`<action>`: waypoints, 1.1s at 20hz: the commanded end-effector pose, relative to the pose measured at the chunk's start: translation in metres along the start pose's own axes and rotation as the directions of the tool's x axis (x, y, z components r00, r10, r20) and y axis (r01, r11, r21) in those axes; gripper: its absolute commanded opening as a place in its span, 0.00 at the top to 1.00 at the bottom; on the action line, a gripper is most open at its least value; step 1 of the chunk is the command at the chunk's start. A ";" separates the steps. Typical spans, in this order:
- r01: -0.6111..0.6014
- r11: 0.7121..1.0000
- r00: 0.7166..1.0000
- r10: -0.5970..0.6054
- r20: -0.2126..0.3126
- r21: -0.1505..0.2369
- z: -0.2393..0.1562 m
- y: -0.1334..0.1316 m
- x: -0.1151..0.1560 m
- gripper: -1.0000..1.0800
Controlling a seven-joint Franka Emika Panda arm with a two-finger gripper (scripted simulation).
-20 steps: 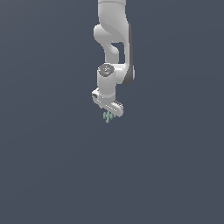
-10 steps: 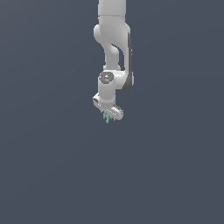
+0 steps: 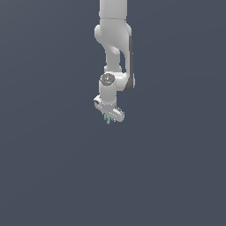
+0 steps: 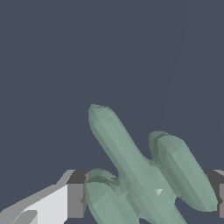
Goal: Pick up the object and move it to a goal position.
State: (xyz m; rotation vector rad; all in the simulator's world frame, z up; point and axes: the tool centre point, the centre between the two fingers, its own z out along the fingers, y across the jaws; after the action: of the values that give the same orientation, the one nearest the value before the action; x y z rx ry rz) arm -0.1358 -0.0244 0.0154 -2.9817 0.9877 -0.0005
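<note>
The white, jointed Panda arm (image 3: 114, 48) is hanging down from twelve o'clock in the exterior view, ending near the middle of the picture in its white two-fingered gripper (image 3: 108, 116). The gripper is turned so that its crossbar is slanting from ten o'clock down to four o'clock. Just under it, at six o'clock from the wrist, the small pale teal-green branched object (image 3: 107, 119) is poking out, shaped rather like a little cactus with side lobes.

In the wrist view the object (image 4: 144, 175) is filling the space between the dark grey fingertips (image 4: 77, 192), one pad sitting against a lobe on each side. The fingers are pinching the object across its lobed base, so its longest branch is pointing away from the palm. That grip is probably chosen because the base is the widest part and gives both pads something to press on.

All around is plain dark blue-grey, with no surface edge or goal marker showing, and the object is still at the spot where it was resting. Judging by the secure pinch, the lift and the carry to the goal are what is left.
</note>
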 end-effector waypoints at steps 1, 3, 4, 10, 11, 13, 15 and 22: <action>0.000 1.000 1.000 0.000 0.000 -0.001 0.001 0.000 0.000 1.00; 0.000 1.000 1.000 0.000 0.000 -0.001 0.001 0.000 0.000 1.00; 0.000 1.000 1.000 0.000 0.000 -0.001 0.001 0.000 0.000 1.00; 0.000 1.000 1.000 0.000 0.000 0.000 -0.005 0.001 0.001 1.00; 0.000 1.000 1.000 0.000 0.000 0.000 -0.008 0.002 0.001 1.00; -0.001 1.000 1.000 0.001 0.000 0.001 -0.014 0.004 0.002 1.00; -0.001 1.000 1.000 0.001 0.000 0.001 -0.022 0.006 0.003 1.00; -0.001 1.000 1.000 0.001 0.001 0.001 -0.064 0.016 0.009 1.00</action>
State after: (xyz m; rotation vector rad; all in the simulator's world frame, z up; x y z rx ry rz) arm -0.1380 -0.0395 0.0691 -2.9805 0.9886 0.0010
